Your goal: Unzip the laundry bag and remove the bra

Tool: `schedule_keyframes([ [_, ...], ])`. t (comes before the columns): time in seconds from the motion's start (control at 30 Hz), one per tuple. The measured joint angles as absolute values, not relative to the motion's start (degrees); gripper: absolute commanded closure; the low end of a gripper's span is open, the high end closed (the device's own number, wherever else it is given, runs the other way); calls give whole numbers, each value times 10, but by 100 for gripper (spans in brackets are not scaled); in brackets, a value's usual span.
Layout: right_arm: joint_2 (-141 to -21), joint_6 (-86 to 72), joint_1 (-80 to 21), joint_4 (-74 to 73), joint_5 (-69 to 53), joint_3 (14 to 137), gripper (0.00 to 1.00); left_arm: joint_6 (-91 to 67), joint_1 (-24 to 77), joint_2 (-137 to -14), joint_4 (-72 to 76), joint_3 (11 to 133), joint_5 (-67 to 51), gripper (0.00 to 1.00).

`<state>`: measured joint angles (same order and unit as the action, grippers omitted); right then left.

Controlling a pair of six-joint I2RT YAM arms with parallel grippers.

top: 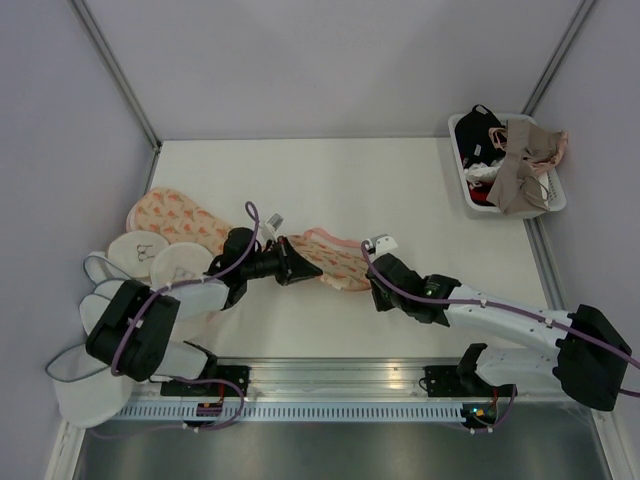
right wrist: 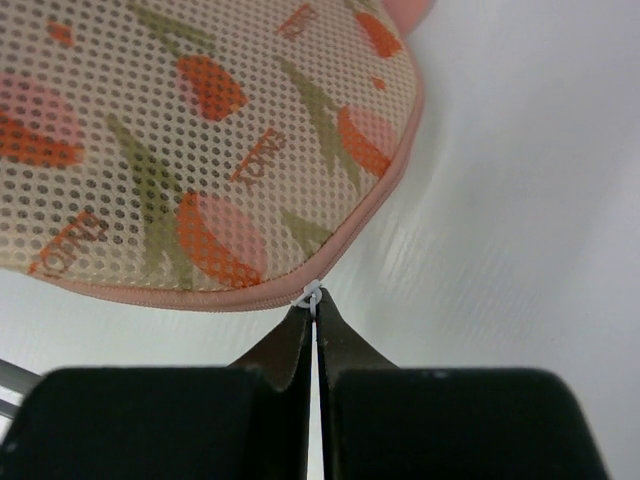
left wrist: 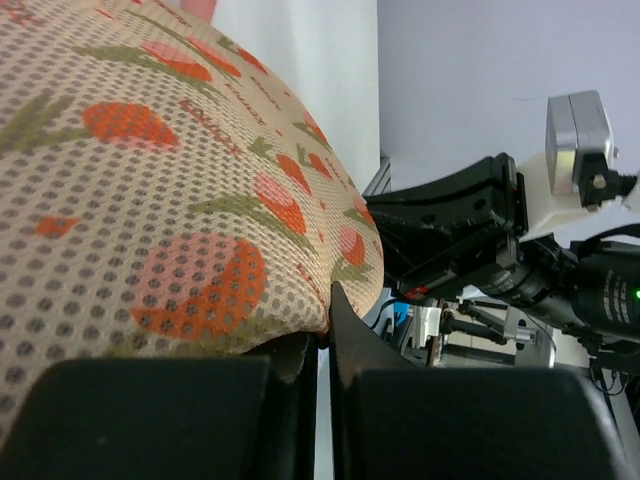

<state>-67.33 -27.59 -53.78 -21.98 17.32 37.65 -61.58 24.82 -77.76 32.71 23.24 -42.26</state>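
Our right gripper pinches the zipper pull, lower centre; left gripper clamps the laundry bag, which we judge limp, light.

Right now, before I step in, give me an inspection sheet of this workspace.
Surface: white table.
Job's things: laundry bag mid-table, zip looks closed; bra not seen.
Clutter: second printed pouch and white mesh pouches at left; bin of garments far right.
Grippers: left claw shut on the bag's edge; right claw shut on the zipper pull.
Cables: purple cables run along both arms.
Surroundings: plain walls.
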Motion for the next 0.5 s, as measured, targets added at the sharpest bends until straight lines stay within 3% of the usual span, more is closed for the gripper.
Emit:
schedule_keyframes([
  [0.17,-643,-274,-538,-229,167,375,100,-608,248,-881,386,288,-451,98],
  [0.2,-629,-274,-538,-229,165,373,100,-610,248,-910,407,301,-457,92],
  [0.27,-604,-272,-538,-229,161,370,100,-616,248,-966,448,327,-467,61],
  [0.3,-595,-272,-538,-228,159,369,100,-624,248,-992,470,336,-469,32],
  [0.33,-590,-272,-538,-228,157,369,99,-627,249,-1009,483,343,-469,10],
  [0.37,-586,-272,-538,-227,154,368,100,-635,249,-1025,495,346,-466,1],
  [0.5,-584,-272,-538,-227,144,361,100,-654,252,-1025,510,323,-436,0],
])
